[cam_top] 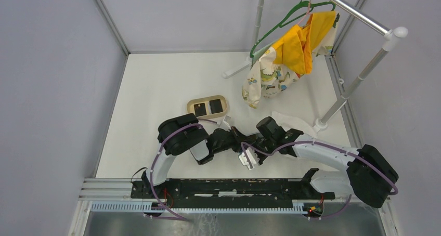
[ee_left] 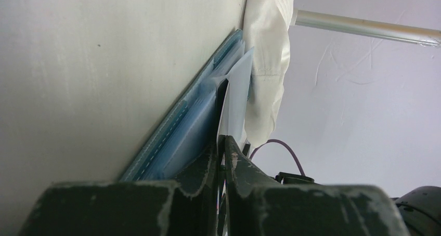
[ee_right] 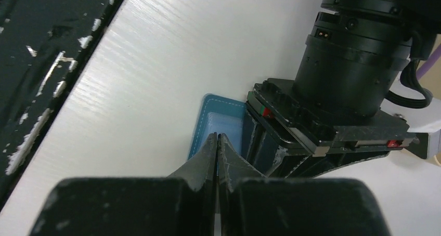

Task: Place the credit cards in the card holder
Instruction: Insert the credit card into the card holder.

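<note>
Two arms meet over the card holder [ee_right: 223, 124], which lies on the white bench [cam_top: 151, 90] and is hidden under them in the top view. From the right wrist we see its stitched blue edge. A band of bare bench separates that edge from the black rail [cam_top: 234, 186] on the holder's near side. Left of the holder, the widest open stretch of bench reaches the wall [cam_top: 62, 90]. Beyond the holder, near it, sits the tan tray [cam_top: 208, 97] with two black cards [cam_top: 199, 109] side by side in it, and there is open bench past the tray. Room is tighter to the holder's right: the white cloth [cam_top: 291, 122] lies close by, and the foot of the clothes rack [cam_top: 357, 80] stands just past it, with garments [cam_top: 296, 49] hanging farther back.

The left gripper [ee_left: 223, 141] is closed to a thin slit on the lower edge of a pale card [ee_left: 240, 90]. That card stands against the holder's fanned blue layers, between them and the cloth. We cannot tell whether its far end sits inside a pocket.

The right gripper [ee_right: 217, 138] has its fingers pressed together, their tips at the holder's near edge, just beside the left gripper's body. We cannot tell whether they pinch a layer of the holder or only touch it.
</note>
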`<state>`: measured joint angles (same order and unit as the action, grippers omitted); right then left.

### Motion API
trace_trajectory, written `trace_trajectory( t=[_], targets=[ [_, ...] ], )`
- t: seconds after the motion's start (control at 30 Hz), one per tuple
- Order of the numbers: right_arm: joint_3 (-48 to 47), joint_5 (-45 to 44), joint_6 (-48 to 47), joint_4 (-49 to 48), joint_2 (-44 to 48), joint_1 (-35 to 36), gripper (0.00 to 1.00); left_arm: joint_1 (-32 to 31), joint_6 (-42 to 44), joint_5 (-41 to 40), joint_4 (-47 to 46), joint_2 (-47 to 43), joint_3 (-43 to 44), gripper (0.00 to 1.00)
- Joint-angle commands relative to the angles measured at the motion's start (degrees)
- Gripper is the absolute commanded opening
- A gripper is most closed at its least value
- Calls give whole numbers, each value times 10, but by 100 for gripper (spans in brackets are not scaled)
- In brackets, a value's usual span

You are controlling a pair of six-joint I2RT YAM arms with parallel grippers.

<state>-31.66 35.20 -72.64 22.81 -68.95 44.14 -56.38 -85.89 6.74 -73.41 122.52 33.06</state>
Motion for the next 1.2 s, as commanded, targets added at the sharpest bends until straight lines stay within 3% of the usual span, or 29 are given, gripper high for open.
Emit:
trace_trajectory(
  t=[0.0, 0.57, 1.17],
  targets=[
    [2, -97, 39, -62, -15, 30, 4, 0, 19, 12, 61, 1, 0, 14],
    [30, -246, 75, -98, -15, 43, 3, 1, 20, 21, 57, 6, 5, 18],
    [41, -251, 73, -82, 20, -24, 3, 7, 36, 18, 81, -19, 0, 26]
  ],
)
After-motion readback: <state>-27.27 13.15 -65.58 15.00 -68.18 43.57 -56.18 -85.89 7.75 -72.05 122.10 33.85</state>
